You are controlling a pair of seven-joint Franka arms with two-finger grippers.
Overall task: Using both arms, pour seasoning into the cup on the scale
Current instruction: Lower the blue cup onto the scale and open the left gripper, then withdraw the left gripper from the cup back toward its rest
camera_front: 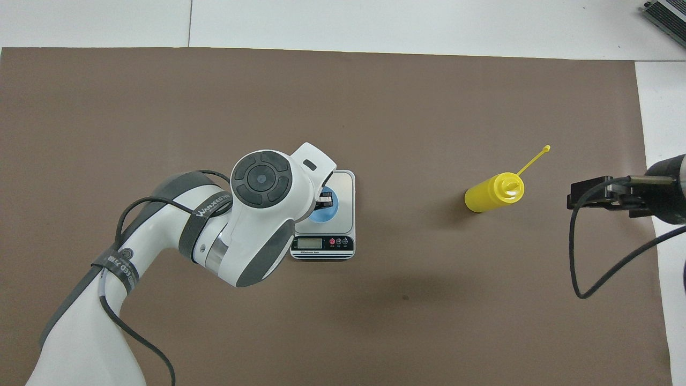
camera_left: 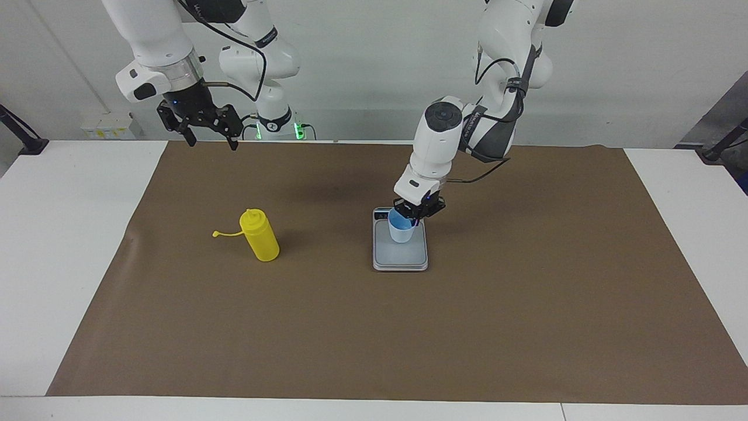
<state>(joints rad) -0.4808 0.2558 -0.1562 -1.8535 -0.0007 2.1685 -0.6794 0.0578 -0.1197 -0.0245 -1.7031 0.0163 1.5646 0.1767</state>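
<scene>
Open mat (camera_left: 374, 327) around seasoning bottle (camera_left: 260, 235), scale (camera_left: 401, 255) well apart.

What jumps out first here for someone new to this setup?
The left gripper pinches the rim of a light-blue cup on or just above the silver kitchen scale mid-mat. A yellow squeeze bottle stands untouched toward the right arm's end, its cap hanging off on a tether. The right gripper waits, open, high over the mat's right side.

A white table (camera_left: 70, 245) carries a brown mat (camera_left: 409, 327).
</scene>
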